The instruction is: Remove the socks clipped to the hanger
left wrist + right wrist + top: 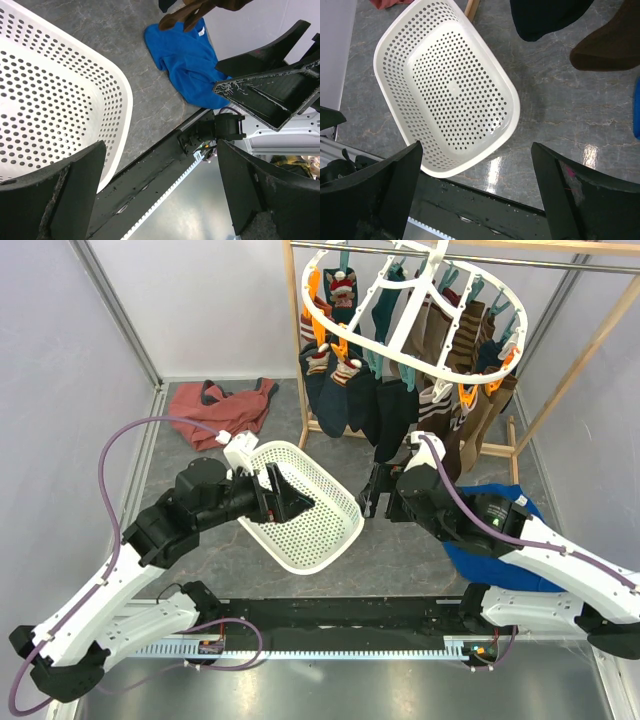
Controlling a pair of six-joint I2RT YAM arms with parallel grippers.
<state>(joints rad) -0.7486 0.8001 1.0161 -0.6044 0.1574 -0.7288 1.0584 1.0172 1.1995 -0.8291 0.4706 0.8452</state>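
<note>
The white oval hanger (pixel 409 338) hangs from a wooden rail at the top, with orange and teal clips holding several long socks (pixel 385 410), navy, black, teal, brown and striped. Sock toes show at the top of the right wrist view (pixel 545 17) and of the left wrist view (pixel 192 12). My left gripper (pixel 290 502) is open and empty above the white basket (pixel 335 530). My right gripper (pixel 372 490) is open and empty, just below the lowest sock tips and right of the basket. Both grippers are apart from the socks.
The white perforated basket holds nothing and shows in the right wrist view (pixel 390 35) and the left wrist view (pixel 120 95). A rust-red garment (pixel 215 410) lies at back left. A big blue cloth (pixel 510 530) lies under the right arm. The wooden rail frame (pixel 590 345) stands at back right.
</note>
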